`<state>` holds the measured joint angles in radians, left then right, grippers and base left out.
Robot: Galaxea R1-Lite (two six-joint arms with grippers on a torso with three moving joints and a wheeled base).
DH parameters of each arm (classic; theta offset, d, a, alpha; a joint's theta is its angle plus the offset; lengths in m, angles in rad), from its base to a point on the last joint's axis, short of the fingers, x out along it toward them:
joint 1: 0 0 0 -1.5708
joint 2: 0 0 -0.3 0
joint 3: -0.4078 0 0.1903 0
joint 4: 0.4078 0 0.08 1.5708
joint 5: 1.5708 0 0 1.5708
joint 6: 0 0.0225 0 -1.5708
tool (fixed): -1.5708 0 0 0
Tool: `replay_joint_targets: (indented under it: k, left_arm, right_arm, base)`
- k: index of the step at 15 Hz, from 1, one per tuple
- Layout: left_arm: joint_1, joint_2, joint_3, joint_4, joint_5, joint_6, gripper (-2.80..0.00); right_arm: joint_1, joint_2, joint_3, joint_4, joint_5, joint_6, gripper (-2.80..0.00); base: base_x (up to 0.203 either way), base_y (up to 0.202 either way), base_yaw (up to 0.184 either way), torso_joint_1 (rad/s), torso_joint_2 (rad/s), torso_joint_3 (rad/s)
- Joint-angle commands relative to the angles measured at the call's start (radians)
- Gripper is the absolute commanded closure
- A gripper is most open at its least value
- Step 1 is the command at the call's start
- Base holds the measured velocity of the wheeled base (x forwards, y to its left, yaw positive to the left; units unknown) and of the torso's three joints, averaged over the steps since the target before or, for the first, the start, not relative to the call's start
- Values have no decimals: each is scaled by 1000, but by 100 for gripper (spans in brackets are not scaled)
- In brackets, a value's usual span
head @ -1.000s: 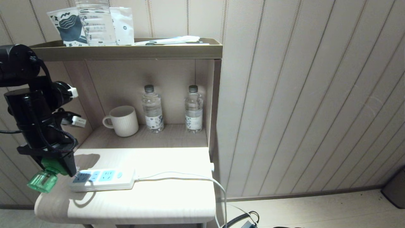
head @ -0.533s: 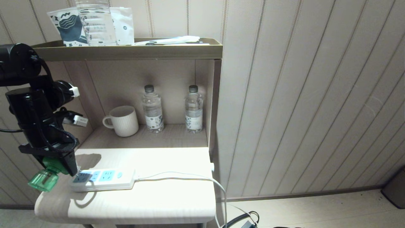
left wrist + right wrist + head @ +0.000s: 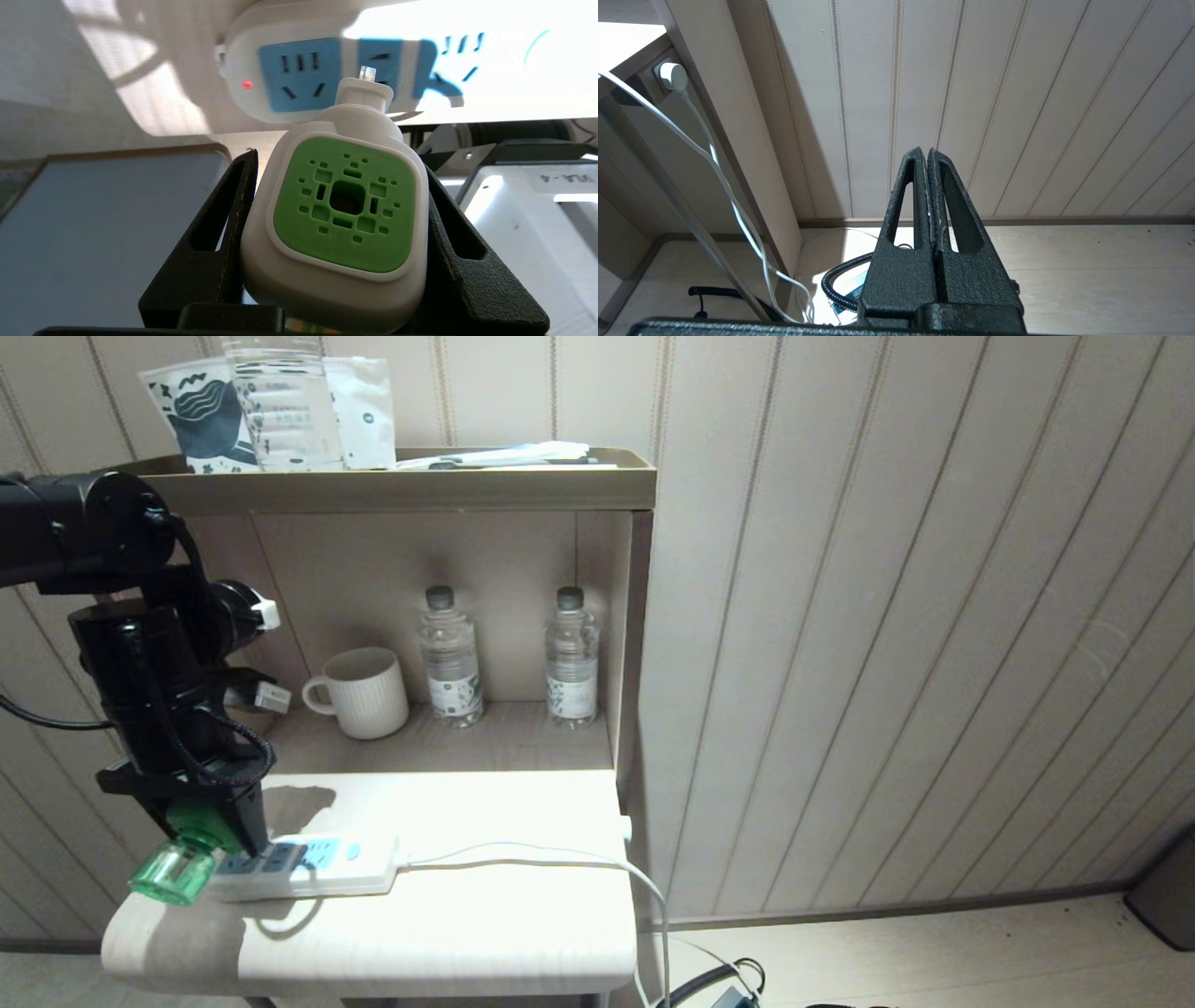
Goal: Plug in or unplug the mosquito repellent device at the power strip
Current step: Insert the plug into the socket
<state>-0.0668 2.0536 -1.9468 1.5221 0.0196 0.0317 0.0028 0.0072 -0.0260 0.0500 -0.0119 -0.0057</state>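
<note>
The left gripper [image 3: 201,826] clamps the repellent device [image 3: 177,868] by its white head, plug aimed down for insertion just above the power strip [image 3: 308,868], which lies flat on the table [image 3: 448,933].

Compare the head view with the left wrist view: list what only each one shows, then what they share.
Head view only: the mug, two water bottles on the shelf, the strip's white cord, and the device's green liquid bottle.
Left wrist view only: the device's green vented face, the strip's red light, the socket slots.
Both: the left gripper clamped on the mosquito repellent device at the power strip.
</note>
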Motion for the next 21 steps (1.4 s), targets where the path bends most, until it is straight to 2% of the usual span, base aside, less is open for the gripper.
replay_joint_targets:
  k: [1, 4, 21]
  left_arm:
    - [-19, 5, 0, 32, 0, -19, 0]
    - [-30, 7, 0, 36, -17, -32, 0]
    - [-21, 31, 0, 43, -4, -32, 0]
  right_arm:
    - [0, 0, 0, 1, 0, 0, 0]
    - [0, 0, 0, 1, 0, 0, 0]
    - [0, 0, 0, 1, 0, 0, 0]
  base:
    - [0, 0, 0, 0, 0, 0]
    - [0, 0, 0, 0, 0, 0]
    - [0, 0, 0, 0, 0, 0]
